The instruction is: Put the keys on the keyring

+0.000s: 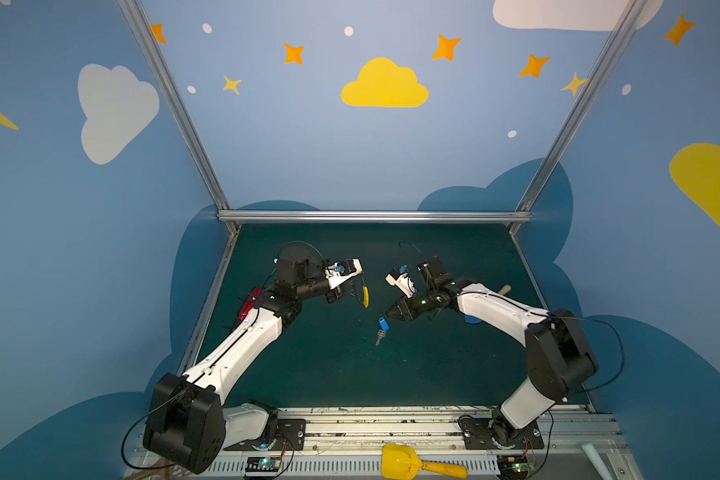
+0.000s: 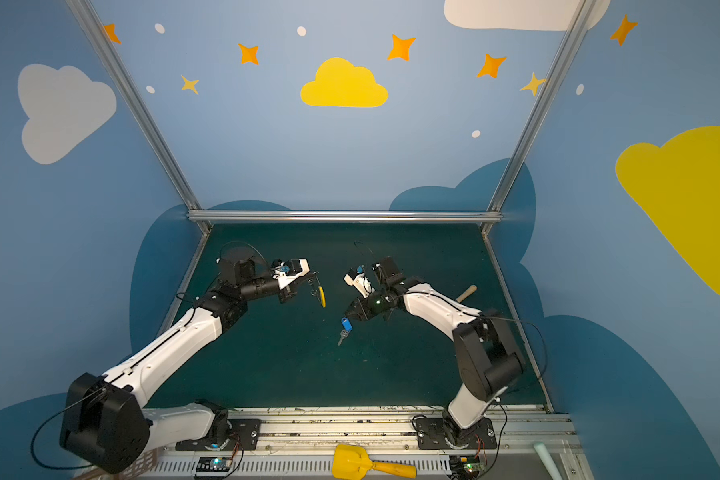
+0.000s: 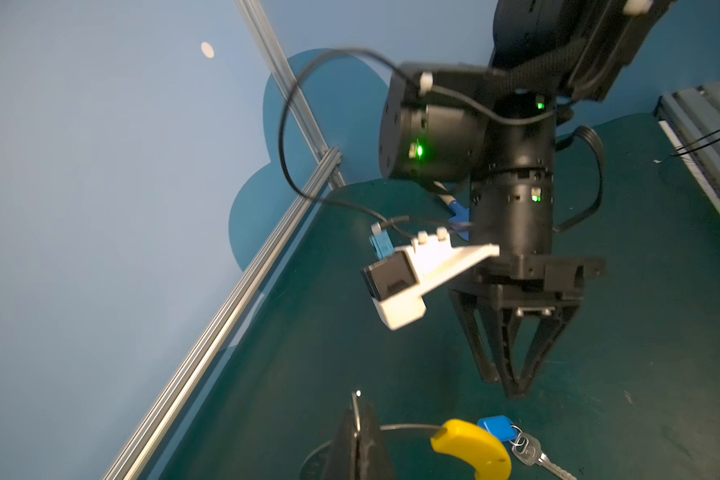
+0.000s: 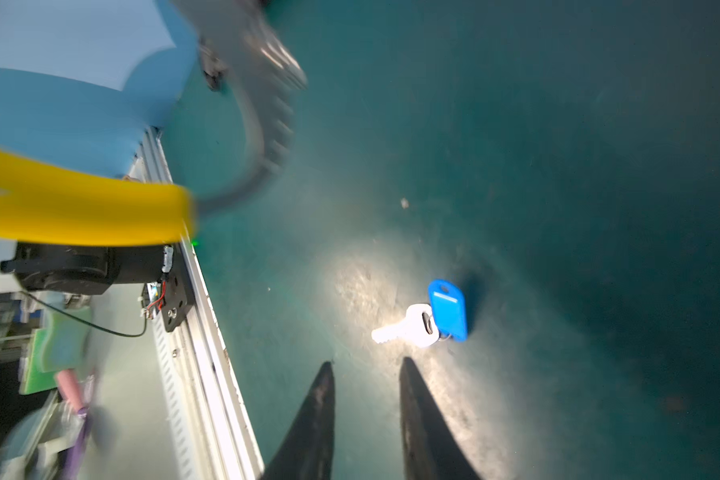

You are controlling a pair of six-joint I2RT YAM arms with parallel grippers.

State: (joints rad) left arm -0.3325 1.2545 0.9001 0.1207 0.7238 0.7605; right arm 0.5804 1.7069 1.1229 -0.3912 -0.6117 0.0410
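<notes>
pinching the keyring [image 3: 470, 446] between closed fingers, the left gripper [image 3: 356, 440] is cut off by the frame edge in its own wrist view, so only the finger ends show. in both top views the keyring stands edge-on above the table [image 1: 329, 374]. its thin grey wire is hard to make out there, and mostly the yellow sleeve [image 1: 365, 296] shows. the right wrist view smears only the keyring's wire into a grey blur.

the keys [image 1: 382, 329] lie on the table near the middle, apart from the keyring and just in front of the right gripper [image 1: 390, 312]. its two fingers [image 4: 420, 407] stand apart with nothing between them, tips just short of the silver key [image 4: 408, 328]. the blue tag [image 4: 447, 307] lies beyond. in the left wrist view the yellow sleeve overlaps the blue tag.

a blue shovel [image 1: 472, 319] is mostly hidden under the right arm, with its wooden handle [image 1: 504, 289] sticking out. a yellow scoop [image 1: 404, 461] lies on the front rail. a red thing [image 1: 248, 305] peeks from behind the left arm; what it is i cannot tell.
</notes>
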